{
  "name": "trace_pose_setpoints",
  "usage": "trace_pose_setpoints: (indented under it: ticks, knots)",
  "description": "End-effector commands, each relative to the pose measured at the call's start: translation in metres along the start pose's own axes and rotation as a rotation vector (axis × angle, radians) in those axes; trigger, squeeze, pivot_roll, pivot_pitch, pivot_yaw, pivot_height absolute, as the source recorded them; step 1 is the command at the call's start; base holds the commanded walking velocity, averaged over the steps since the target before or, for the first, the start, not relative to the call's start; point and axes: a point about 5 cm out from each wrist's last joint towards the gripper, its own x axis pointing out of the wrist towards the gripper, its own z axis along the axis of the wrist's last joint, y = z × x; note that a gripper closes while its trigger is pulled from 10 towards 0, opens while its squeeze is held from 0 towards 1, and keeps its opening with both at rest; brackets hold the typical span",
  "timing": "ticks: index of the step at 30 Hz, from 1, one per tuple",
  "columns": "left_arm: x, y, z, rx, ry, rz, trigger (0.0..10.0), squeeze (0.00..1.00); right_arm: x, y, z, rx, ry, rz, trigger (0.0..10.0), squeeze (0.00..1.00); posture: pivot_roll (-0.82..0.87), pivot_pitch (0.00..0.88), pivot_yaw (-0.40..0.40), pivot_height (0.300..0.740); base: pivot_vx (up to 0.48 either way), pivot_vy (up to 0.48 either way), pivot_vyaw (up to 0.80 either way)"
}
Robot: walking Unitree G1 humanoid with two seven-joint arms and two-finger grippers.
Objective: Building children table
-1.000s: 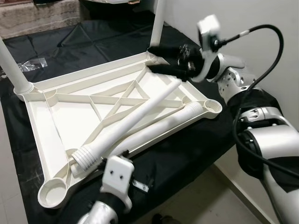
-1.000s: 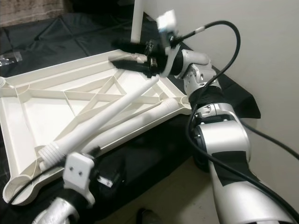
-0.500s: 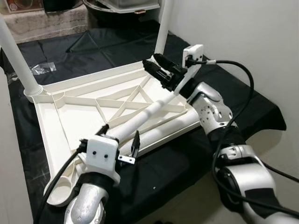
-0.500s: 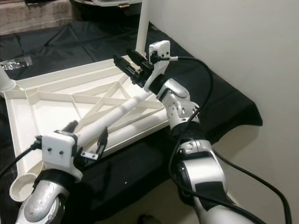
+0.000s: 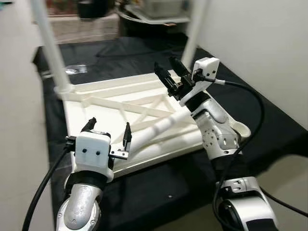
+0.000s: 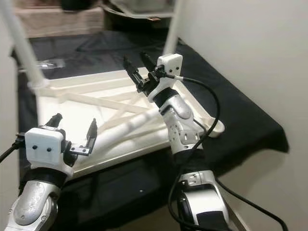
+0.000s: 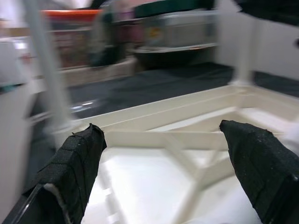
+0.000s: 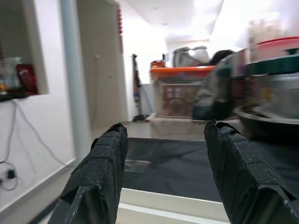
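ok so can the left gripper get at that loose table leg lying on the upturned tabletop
Probably yes. The left gripper is open and hovers just above the near end of the loose table leg, with nothing between them. The right gripper is raised above the tabletop, out of the way.

Upright table legs (image 5: pixel 47 43) cut off at top edge, blurred.
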Motion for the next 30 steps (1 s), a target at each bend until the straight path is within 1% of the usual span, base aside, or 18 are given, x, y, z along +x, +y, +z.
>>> trace_pose_setpoints:
  ticks: [1, 3, 4, 5, 7, 8, 10, 12, 15, 20, 23, 25, 26, 28, 29, 30]
  knots:
    - [0.000, 0.001, -0.002, 0.013, 0.024, 0.011, 10.0, 0.00, -0.003, 0.000, -0.001, -0.013, 0.012, -0.014, 10.0, 0.00, 0.01, 0.083, -0.089, 0.740, 0.000, 0.000, 0.77]
    - [0.000, 0.003, -0.004, 0.028, 0.038, 0.013, 10.0, 0.00, -0.003, 0.002, -0.001, -0.011, 0.017, -0.019, 10.0, 0.00, 0.01, 0.083, -0.089, 0.740, 0.000, 0.000, 0.59]
    - [0.001, 0.003, -0.008, 0.033, 0.084, -0.019, 10.0, 0.00, -0.005, 0.004, -0.002, -0.015, 0.021, -0.045, 10.0, 0.00, 0.01, 0.080, -0.090, 0.740, 0.000, 0.000, 0.00]
    - [0.001, 0.003, -0.008, 0.033, 0.084, -0.019, 10.0, 0.00, -0.005, 0.004, -0.002, -0.015, 0.021, -0.045, 10.0, 0.00, 0.01, 0.080, -0.090, 0.740, 0.000, 0.000, 0.00]
    - [0.000, -0.005, -0.006, 0.014, 0.088, -0.155, 10.0, 0.00, -0.006, 0.004, -0.003, -0.002, 0.030, -0.074, 10.0, 0.00, 0.01, 0.080, -0.090, 0.740, 0.000, 0.000, 0.00]
    - [0.000, -0.005, -0.006, 0.014, 0.088, -0.155, 10.0, 0.00, -0.006, 0.004, -0.003, -0.002, 0.030, -0.074, 10.0, 0.00, 0.01, 0.080, -0.090, 0.740, 0.000, 0.000, 0.00]
    - [-0.002, -0.009, -0.005, 0.021, 0.090, -0.248, 10.0, 0.00, -0.006, 0.005, -0.006, -0.010, 0.049, -0.093, 10.0, 0.00, 0.02, 0.076, -0.086, 0.740, 0.000, 0.000, 0.00]
    - [-0.001, -0.006, -0.008, 0.039, 0.105, -0.240, 10.0, 0.00, -0.006, 0.005, -0.009, -0.004, 0.068, -0.116, 10.0, 0.00, 0.02, 0.072, -0.081, 0.740, 0.000, 0.000, 0.00]
    - [0.002, 0.003, -0.008, 0.047, 0.090, -0.156, 10.0, 0.00, -0.005, 0.004, -0.011, -0.011, 0.090, -0.159, 10.0, 0.00, 0.02, 0.072, -0.081, 0.740, 0.000, 0.000, 0.00]
    - [0.004, 0.007, -0.007, 0.024, 0.089, -0.105, 10.0, 0.00, -0.005, 0.005, -0.011, -0.012, 0.102, -0.173, 10.0, 0.00, 0.02, 0.076, -0.081, 0.740, 0.000, 0.000, 0.00]
    - [0.004, 0.009, -0.008, 0.025, 0.101, -0.094, 10.0, 0.00, -0.005, 0.004, -0.012, -0.022, 0.115, -0.195, 10.0, 0.00, 0.02, 0.076, -0.081, 0.740, -0.242, 0.000, 0.00]
    - [0.004, 0.009, -0.009, 0.026, 0.107, -0.092, 10.0, 0.00, -0.003, 0.001, -0.015, -0.062, 0.155, -0.264, 10.0, 0.00, 0.02, 0.080, -0.084, 0.740, -0.251, 0.000, 0.00]
    - [0.004, 0.009, -0.009, 0.026, 0.107, -0.092, 10.0, 0.00, -0.003, 0.001, -0.015, -0.062, 0.155, -0.264, 10.0, 0.00, 0.02, 0.080, -0.084, 0.740, -0.255, 0.000, 0.00]
    - [0.005, 0.009, -0.009, 0.025, 0.110, -0.091, 10.0, 0.00, -0.001, -0.003, -0.017, -0.102, 0.194, -0.326, 10.0, 0.00, 0.02, 0.080, -0.084, 0.740, -0.127, 0.000, 0.00]
    - [0.005, 0.009, -0.009, 0.025, 0.110, -0.091, 10.0, 0.00, -0.001, -0.003, -0.017, -0.102, 0.194, -0.326, 10.0, 0.00, 0.02, 0.080, -0.084, 0.740, 0.000, 0.000, 0.00]
    - [0.005, 0.010, -0.010, 0.022, 0.111, -0.075, 10.0, 0.00, 0.000, -0.006, -0.019, -0.124, 0.221, -0.368, 10.0, 0.00, 0.02, 0.087, -0.082, 0.740, 0.000, 0.000, 0.00]
